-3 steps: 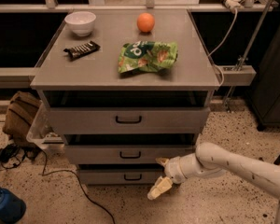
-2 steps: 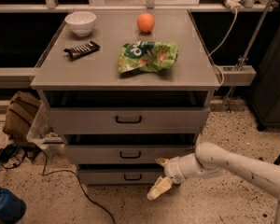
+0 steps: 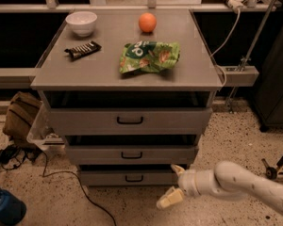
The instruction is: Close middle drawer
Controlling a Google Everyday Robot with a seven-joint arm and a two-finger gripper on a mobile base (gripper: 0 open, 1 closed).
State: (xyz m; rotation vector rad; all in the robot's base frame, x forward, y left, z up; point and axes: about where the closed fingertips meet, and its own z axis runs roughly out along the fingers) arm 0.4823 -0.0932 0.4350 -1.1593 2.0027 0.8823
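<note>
I see the middle drawer as smooth matt grey, painted metal or laminate, same as the tabletop. My gripper sits low by the cabinet's bottom right corner, its cream fingers spread apart and plastic-looking, on a satin white arm shell. The green chip bag is glossy foil, the bowl shiny white glaze, the floor speckled stone, the brown bag soft cloth

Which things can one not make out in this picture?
All in the camera view:
Inside of the middle drawer: dark, shadowed under the top drawer.
Whether the open gripper, low beside the bottom drawer, touches it: the angle hides this.
The blue object, lower left: cut by the edge.
</note>
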